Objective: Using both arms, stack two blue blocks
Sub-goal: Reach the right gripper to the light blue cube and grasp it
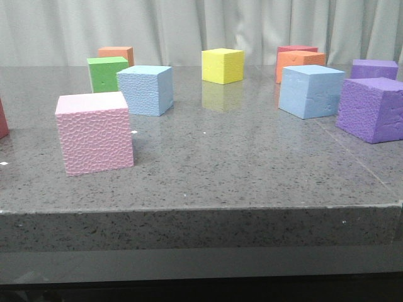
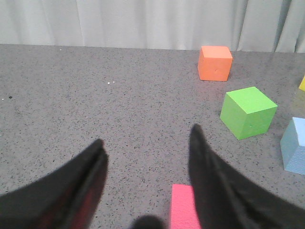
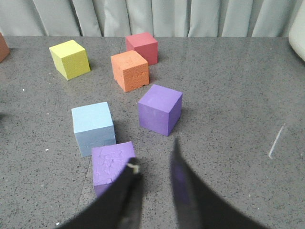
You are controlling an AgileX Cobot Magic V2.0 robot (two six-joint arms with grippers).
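The pebbled blue block sits on the left half of the table, next to a green block. Its edge shows in the left wrist view. The smoother blue block sits on the right half, beside a purple block; it also shows in the right wrist view. My left gripper is open and empty above bare table, well short of the pebbled block. My right gripper is open and empty, held high above the table. Neither gripper shows in the front view.
A pink block stands front left and a red one shows by my left fingers. Orange, yellow, red, a second orange and a second purple block stand at the back. The table's front edge is close.
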